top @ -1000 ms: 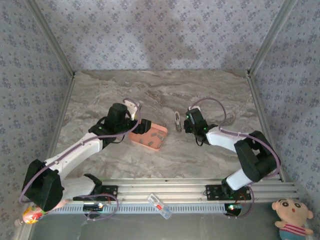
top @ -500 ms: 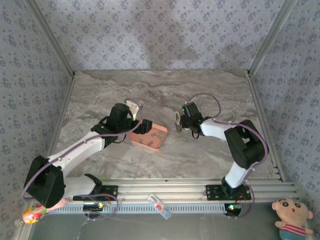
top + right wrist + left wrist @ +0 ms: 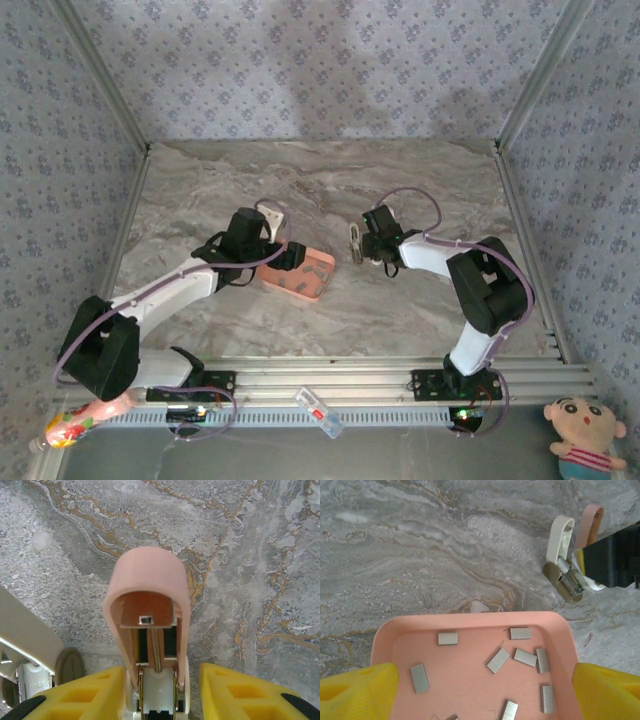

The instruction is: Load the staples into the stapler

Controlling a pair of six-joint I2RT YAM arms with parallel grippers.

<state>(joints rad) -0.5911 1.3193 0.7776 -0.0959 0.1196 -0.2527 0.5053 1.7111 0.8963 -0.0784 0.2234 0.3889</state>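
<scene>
The right arm has been swung in to the stapler, which is straddled by the right pincer; clamping cannot be told. The staples are scattered in the pink tray under the spread left pincer, beside the stapler.

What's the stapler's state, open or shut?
Open. The stapler has its pink top and cream base splayed apart, and the right wrist view shows the metal channel exposed.

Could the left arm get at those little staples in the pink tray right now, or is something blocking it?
Probably yes. The left gripper hangs open right above the tray, and the staples lie loose and uncovered, though they are tiny and flat.
</scene>
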